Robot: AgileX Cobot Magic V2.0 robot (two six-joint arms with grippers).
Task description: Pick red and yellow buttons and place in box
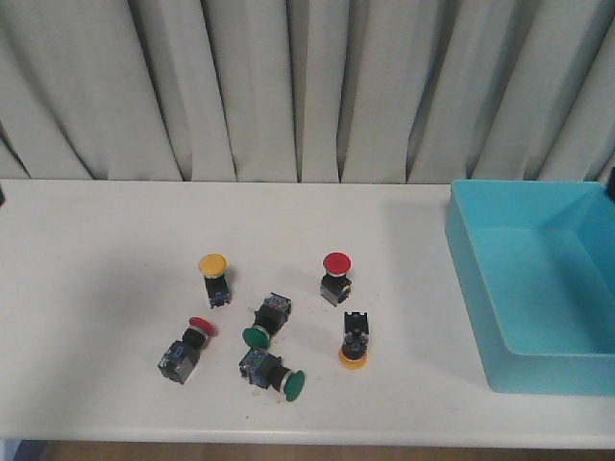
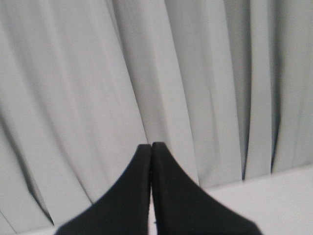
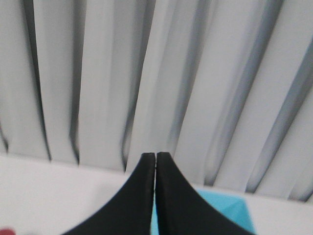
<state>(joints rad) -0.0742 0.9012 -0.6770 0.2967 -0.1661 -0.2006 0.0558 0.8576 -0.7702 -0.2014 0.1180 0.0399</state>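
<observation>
Where grey curtain [image 1: 288,86] hangs, white table [image 1: 96,288], blue box [image 1: 500,336].

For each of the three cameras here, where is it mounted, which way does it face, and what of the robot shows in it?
Front view: looks forward over the white table, the scattered buttons, the blue box and the curtain; almost nothing of the robot shows.
Left wrist view: on the left arm, facing the curtain; the left gripper shows, fingers together.
Right wrist view: on the right arm, facing the curtain; the right gripper shows, fingers together.
Shared: the right wrist and front views both show the box.
</observation>
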